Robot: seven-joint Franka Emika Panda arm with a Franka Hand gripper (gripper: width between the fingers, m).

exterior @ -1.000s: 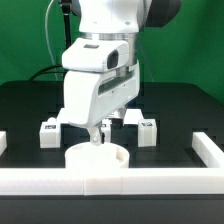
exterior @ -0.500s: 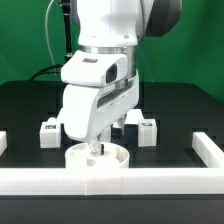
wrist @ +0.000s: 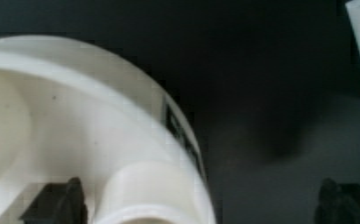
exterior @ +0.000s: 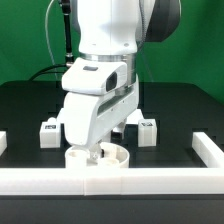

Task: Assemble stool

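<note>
Seat disc (exterior: 112, 166) sits at the front of the black table (exterior: 185, 115), touching the white border rail (exterior: 150, 182) along the front edge. The rail's ends turn back at both sides. Bare table shows on either side of the disc. A tagged leg (exterior: 48, 133) is on the exterior view's left and a second leg (exterior: 148, 128) on its right, both behind the seat and apart from it. The arm (exterior: 100, 60) stands over the seat with its hand pointing straight down and the gripper (exterior: 96, 151) low at the disc's top. In the wrist view the fingers (wrist: 60, 203) are spread wide, straddling the seat's rim, nothing clamped.
</note>
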